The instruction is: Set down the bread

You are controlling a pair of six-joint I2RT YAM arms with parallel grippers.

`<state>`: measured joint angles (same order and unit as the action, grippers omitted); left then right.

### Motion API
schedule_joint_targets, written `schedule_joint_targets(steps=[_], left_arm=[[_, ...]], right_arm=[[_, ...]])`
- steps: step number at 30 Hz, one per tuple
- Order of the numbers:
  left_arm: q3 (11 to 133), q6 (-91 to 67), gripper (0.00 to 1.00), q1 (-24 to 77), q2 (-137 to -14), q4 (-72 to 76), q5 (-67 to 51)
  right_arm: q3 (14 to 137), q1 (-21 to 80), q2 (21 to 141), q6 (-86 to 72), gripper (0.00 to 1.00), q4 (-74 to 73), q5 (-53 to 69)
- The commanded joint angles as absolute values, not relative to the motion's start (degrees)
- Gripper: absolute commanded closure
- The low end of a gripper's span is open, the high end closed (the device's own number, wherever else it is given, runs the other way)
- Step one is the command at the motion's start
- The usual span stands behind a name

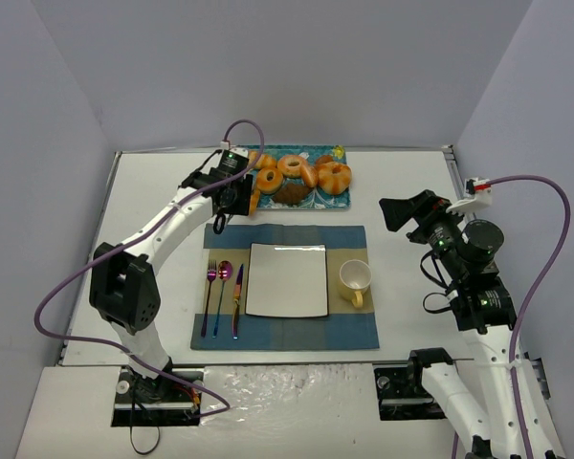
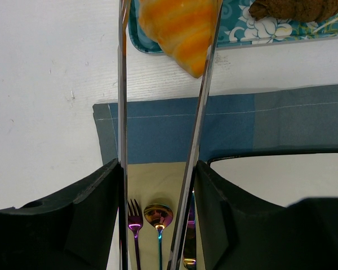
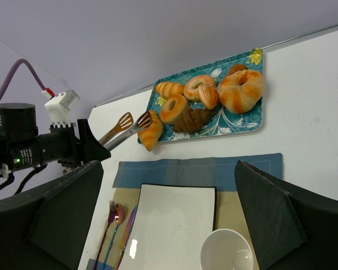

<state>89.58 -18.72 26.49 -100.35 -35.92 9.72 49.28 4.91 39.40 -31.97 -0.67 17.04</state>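
Bread point(image 2: 177, 31) overhangs tray point(image 2: 236, 31) near-left edge, tip above bare counter point(image 2: 56, 84) strip before mat point(image 2: 158, 135). Left end effector point(image 2: 158, 185) clamped on tongs point(image 3: 124, 121); blades slightly spread, bread between them, touching right blade. Right end effector point(image 1: 394, 211) wide apart, right of mat, well apart from bread.

White tabletop point(image 1: 402, 330) carries two items directly. A blue placemat point(image 1: 285, 332) lies at centre. A teal floral tray point(image 1: 327, 200) lies at the far edge, with a bare strip between them.
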Motion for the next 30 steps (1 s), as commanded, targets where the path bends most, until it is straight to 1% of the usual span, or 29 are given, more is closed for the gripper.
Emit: schedule_joint_targets(steps=[1, 30], left_arm=[[91.04, -18.54, 0.53, 26.88, -99.52, -35.21, 10.56], [91.41, -18.37, 0.52, 27.77, -102.22, -36.23, 10.03]], right_arm=[[49.75, 4.82, 39.11, -32.52, 0.00, 3.60, 17.94], [49.57, 4.75, 38.58, -32.52, 0.00, 3.60, 17.93]])
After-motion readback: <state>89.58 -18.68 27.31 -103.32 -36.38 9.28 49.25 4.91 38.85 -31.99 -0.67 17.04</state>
